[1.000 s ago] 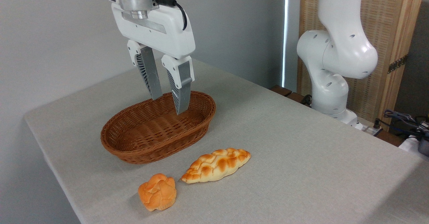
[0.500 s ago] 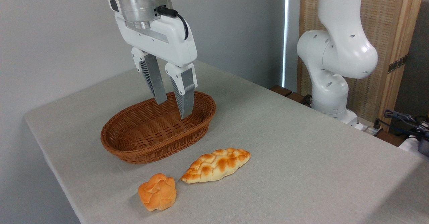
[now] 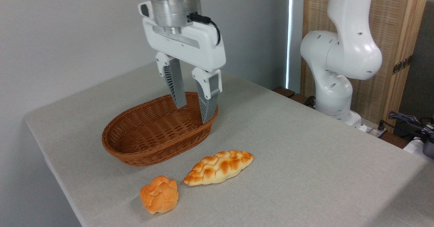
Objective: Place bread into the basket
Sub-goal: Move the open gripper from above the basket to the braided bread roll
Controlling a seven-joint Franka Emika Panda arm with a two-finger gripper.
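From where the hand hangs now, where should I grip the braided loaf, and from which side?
Grip the braided loaf at its wide middle, coming straight down, fingers closing across its short width. Its ends taper to points, it lies flat on the table, and the orange bun crowds its left tip.

I had the gripper hanging over the far right end of the basket, its two fingers apart and empty; the bread lay on the table just near of the basket, to its right; a small orange bun sat close beside the loaf's left tip, nearer still.
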